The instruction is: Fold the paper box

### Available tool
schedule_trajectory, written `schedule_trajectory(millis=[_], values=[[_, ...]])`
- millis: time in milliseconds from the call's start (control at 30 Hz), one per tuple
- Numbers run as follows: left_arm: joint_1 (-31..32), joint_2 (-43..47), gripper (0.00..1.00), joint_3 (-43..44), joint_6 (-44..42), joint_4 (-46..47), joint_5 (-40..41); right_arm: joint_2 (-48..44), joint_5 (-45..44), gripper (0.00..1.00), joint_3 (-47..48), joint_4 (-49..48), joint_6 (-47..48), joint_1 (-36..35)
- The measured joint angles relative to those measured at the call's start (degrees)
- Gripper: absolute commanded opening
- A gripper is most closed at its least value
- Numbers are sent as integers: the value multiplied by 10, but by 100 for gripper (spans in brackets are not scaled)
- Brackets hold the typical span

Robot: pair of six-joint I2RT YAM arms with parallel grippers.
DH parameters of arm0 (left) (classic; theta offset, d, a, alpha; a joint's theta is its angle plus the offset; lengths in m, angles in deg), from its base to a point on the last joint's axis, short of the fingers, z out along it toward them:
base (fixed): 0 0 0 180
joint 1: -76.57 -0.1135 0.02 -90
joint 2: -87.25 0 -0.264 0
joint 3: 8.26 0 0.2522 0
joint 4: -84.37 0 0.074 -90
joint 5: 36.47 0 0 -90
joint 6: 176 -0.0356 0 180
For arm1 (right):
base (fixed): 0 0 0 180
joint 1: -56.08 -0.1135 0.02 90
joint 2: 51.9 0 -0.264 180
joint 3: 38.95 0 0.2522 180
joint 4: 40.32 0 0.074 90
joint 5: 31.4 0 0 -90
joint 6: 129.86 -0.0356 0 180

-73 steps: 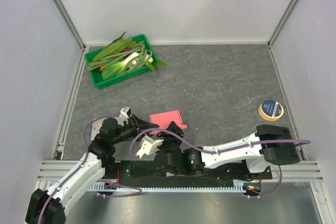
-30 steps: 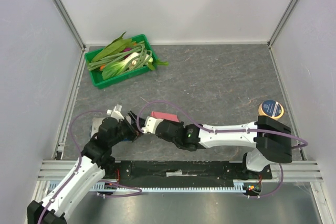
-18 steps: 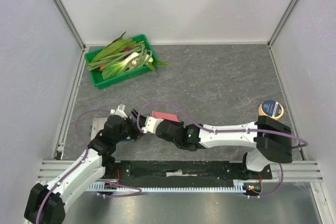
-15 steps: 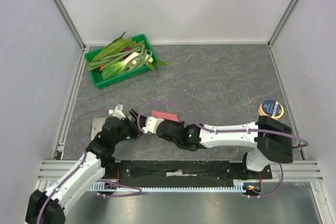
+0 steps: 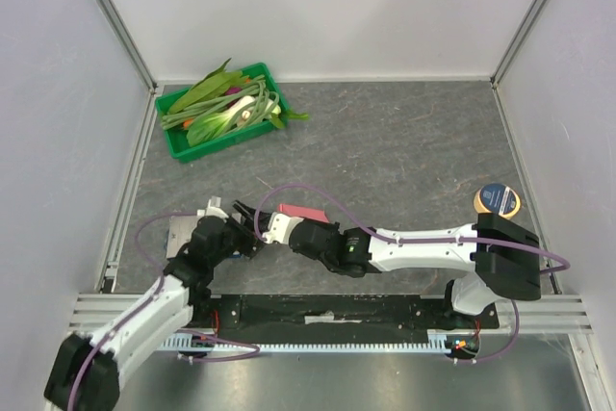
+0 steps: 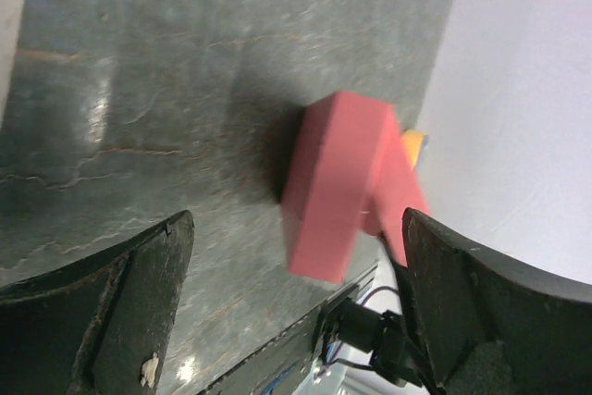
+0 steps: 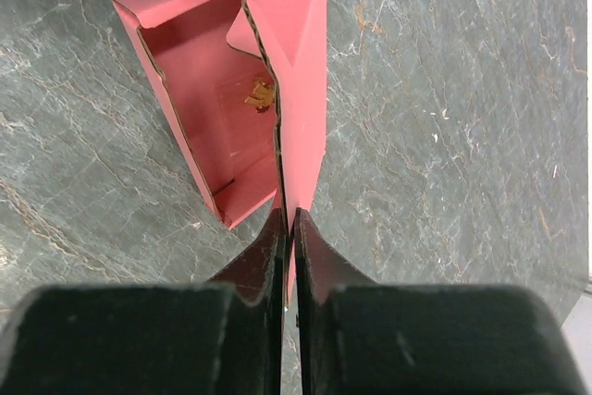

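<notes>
The pink-red paper box (image 5: 300,213) stands partly folded on the grey table, just beyond both wrists. In the right wrist view its open inside (image 7: 217,99) lies left of an upright flap (image 7: 305,62). My right gripper (image 7: 288,221) is shut on the near edge of that flap; from above, the right gripper (image 5: 292,223) sits against the box's near side. My left gripper (image 5: 248,226) is to the left of the box with its jaws wide open. In the left wrist view the box (image 6: 338,182) stands just ahead of the open left gripper (image 6: 296,226), not touching either finger.
A green tray (image 5: 252,72) full of green vegetables stands at the back left. A roll of tape (image 5: 497,201) lies near the right wall. A pale flat plate (image 5: 177,234) sits by the left arm. Walls close in on three sides.
The box, flat at first, now stands partly folded and pinched by the right gripper. Over the last second the left gripper has shifted slightly beside it, staying open.
</notes>
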Motion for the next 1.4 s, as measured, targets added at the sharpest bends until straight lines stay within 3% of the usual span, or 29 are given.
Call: schedule_trajectory(millis=[167, 333, 533, 667, 800, 1067, 1333, 1400], values=[[-1, -170, 99, 14, 1, 103, -50, 0, 0, 8, 0, 0, 0, 0], [-3, -254, 99, 23, 1, 193, -71, 0, -4, 8, -3, 6, 0, 4], [-2, -206, 99, 15, 10, 229, -84, 0, -2, 8, -3, 1, 0, 3], [0, -79, 99, 6, 19, 175, -67, 0, -1, 7, -5, -7, 0, 3], [0, -23, 99, 6, 27, 127, -45, 0, 4, 6, -5, -14, 0, 3], [0, -167, 99, 68, 32, 59, -56, 0, 9, 5, -7, -16, 2, 3], [0, -258, 99, 86, 32, 125, -88, 0, 11, 5, -7, -16, 4, 3], [0, -292, 95, 91, 32, 148, -105, 0, 11, 6, -7, -16, 4, 3]])
